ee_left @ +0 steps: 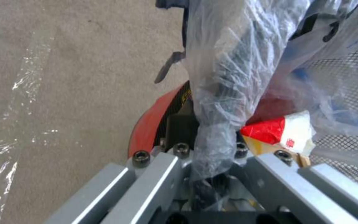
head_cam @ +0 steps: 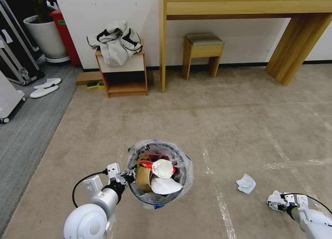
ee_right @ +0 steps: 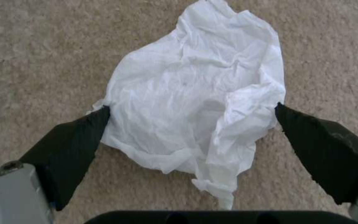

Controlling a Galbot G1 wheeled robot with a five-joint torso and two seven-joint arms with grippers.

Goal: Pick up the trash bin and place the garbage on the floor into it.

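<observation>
The trash bin, dark with a crinkled clear bag, is in front of me on the beige floor. My left gripper is shut on its near rim and bag. Inside it lie a brown paper bag, a white oval piece and a red-and-white wrapper. My right gripper is open, low over the carpet. Its fingertips sit on either side of a crumpled white tissue. A second tissue lies between the bin and that gripper.
Shiny tape lines cross the carpet. At the back stand a wooden nightstand with clothes on it, a stool and a desk. White slippers lie on the grey carpet at left, near a tall red bin and a planter.
</observation>
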